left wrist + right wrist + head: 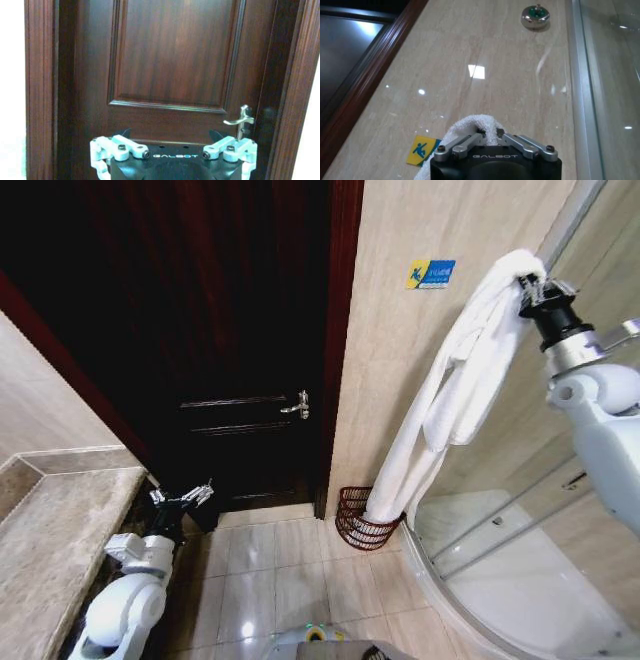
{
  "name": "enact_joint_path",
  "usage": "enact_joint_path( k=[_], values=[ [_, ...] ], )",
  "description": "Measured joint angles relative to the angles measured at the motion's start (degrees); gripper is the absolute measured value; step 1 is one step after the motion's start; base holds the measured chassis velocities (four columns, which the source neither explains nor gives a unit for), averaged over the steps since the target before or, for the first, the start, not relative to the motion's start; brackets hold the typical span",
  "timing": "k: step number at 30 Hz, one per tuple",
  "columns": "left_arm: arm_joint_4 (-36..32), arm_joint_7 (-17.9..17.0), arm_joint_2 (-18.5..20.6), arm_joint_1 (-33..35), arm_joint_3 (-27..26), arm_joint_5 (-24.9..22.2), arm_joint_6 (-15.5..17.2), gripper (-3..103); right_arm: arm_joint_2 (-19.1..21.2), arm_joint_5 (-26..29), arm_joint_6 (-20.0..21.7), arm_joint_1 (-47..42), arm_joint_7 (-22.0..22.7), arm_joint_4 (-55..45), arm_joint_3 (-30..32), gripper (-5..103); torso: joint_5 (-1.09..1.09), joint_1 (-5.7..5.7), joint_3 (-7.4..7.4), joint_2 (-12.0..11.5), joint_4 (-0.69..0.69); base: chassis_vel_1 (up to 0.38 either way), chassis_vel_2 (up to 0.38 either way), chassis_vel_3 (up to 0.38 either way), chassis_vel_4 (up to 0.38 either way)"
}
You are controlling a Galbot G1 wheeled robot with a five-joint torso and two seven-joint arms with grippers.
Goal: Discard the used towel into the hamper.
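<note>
Right gripper point(528, 283), fingers clamped on the white towel point(450, 395), holds it high against the tiled wall, its tail already dipping into the wire hamper point(366, 520) beside the door frame. Left gripper point(183, 498) hangs low and spread apart by the counter. Lowering straight down before release would likely keep the cloth inside the rim.

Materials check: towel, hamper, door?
Towel: white terry cloth, looped nap showing where the right gripper pinches it. Hamper: dark reddish-brown openwork, wire or wicker, cannot tell which. Door: dark wood or wood veneer, glossy, with grain and raised panels; metal handle. Left gripper hangs low by the counter.
</note>
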State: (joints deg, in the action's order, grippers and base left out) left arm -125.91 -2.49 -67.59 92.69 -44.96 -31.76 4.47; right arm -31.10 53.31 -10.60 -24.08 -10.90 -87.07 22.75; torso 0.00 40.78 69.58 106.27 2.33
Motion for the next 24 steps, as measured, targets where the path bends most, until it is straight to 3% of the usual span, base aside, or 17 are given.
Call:
enact_joint_path(
  k=[10, 16, 24],
  values=[
    [0.0, 0.0, 0.0, 0.0, 0.0, 0.0, 0.0, 100, -0.7, -0.5, 0.0, -1.7, 0.0, -0.7, 0.4, 4, -0.01, 0.00, 0.00, 0.0, 0.00, 0.000, 0.000, 0.000, 0.000],
    [0.0, 0.0, 0.0, 0.0, 0.0, 0.0, 0.0, 100, -3.8, -3.4, -0.2, -14.0, 0.5, -5.8, 6.7, 4, -0.01, 0.00, 0.00, 0.0, 0.00, 0.000, 0.000, 0.000, 0.000],
    [0.0, 0.0, 0.0, 0.0, 0.0, 0.0, 0.0, 100, -7.0, -7.0, -1.0, -25.2, 0.2, -8.8, 9.5, 4, 0.01, 0.00, 0.00, 0.0, -0.01, 0.000, 0.000, 0.000, 0.000]
  ],
)
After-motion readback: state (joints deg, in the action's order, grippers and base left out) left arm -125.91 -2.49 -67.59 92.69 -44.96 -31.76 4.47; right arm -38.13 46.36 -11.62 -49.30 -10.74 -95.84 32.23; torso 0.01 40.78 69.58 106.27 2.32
